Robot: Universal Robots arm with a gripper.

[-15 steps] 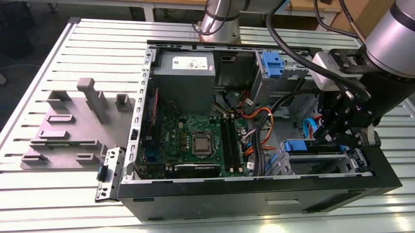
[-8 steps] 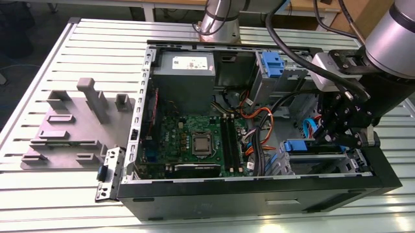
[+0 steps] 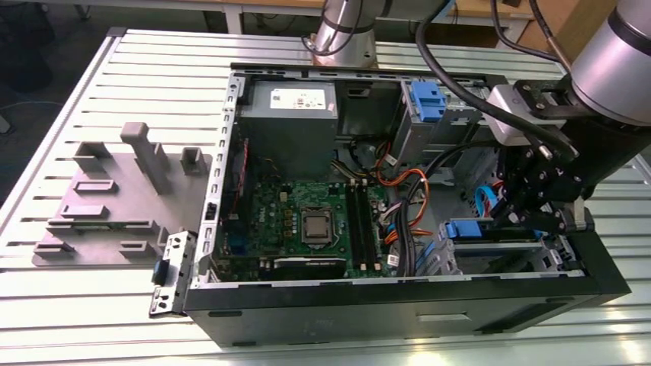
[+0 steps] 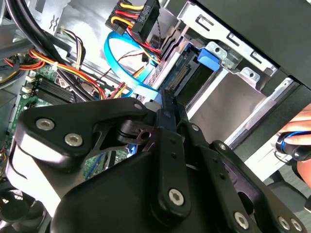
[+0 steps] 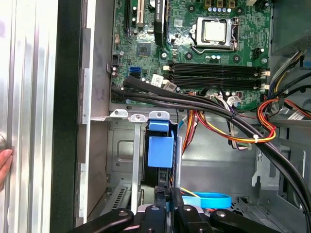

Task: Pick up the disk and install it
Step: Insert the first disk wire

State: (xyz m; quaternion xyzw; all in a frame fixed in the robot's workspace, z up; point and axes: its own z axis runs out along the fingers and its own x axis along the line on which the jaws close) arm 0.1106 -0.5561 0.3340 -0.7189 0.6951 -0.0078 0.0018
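The disk (image 3: 498, 238) stands on edge in the drive cage at the case's front corner, on the exterior view's right. Its blue carrier tab (image 3: 470, 229) faces the motherboard. In the first wrist view the disk's blue carrier (image 5: 160, 150) sits in the metal slot, the dark drive body behind it. In the second wrist view the disk (image 4: 194, 77) shows its connector edge and blue tab. My gripper (image 3: 517, 219) hangs just over the disk's rear edge. Its fingers (image 4: 167, 109) are pressed together with nothing between them, the tips (image 5: 168, 193) at the disk's edge.
The open computer case (image 3: 407, 293) lies on a slatted metal table (image 3: 61, 305). Bundled cables (image 5: 218, 114) and a blue data cable (image 4: 121, 63) run close to the cage. A grey power-supply box (image 3: 288, 126) sits at the back. A person's hand (image 4: 296, 138) is beside the case, and a grey fixture (image 3: 112, 198) lies at the exterior view's left.
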